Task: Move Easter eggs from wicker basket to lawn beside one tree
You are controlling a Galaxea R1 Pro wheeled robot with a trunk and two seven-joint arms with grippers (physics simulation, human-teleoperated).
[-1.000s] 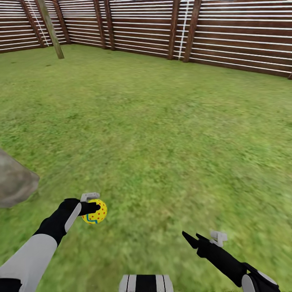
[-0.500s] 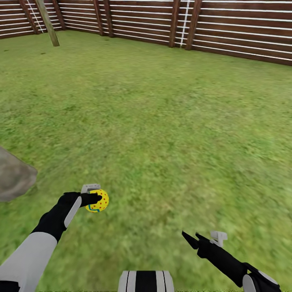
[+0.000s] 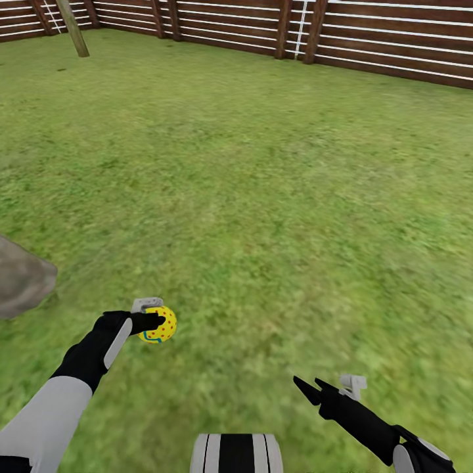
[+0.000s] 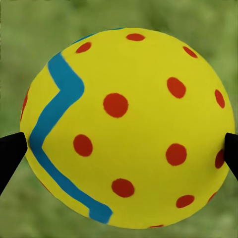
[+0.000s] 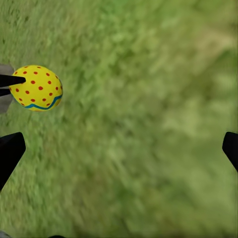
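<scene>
Easter egg (image 3: 157, 325), yellow with red dots and a blue zigzag, sits pinched in the left gripper (image 3: 152, 323) at lower left, above the lawn (image 3: 276, 197). Keep that pinch firm until beside a tree, then lower gently. At lower right, the right gripper (image 3: 307, 386) hangs spread, holding nothing.

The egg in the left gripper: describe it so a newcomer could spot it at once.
On the wide green lawn inside the brown slat fence, find the left gripper near the grey-brown rock. It holds a small yellow egg with red dots and a blue zigzag band.
</scene>
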